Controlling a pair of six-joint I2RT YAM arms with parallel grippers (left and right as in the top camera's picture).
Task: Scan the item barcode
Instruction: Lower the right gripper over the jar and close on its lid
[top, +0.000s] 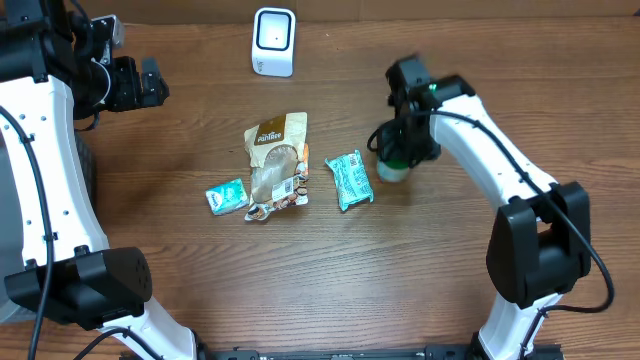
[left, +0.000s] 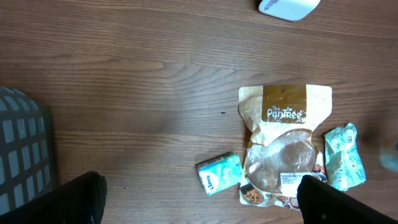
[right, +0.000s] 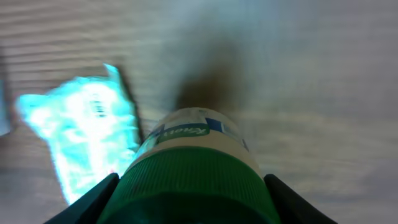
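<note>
Right now our right gripper (right: 191, 199) straddles the bottle (right: 198, 140), with fingers (right: 87, 202) hard by each side of its green cap, pinching it. Below the cap we see a white body with a blue-lettered label. It is held off the table (top: 450, 300) just beside a teal packet (top: 349, 181), well apart from the white scanner (top: 274, 41). Our left gripper (top: 145, 85) hangs spread wide, empty.
</note>
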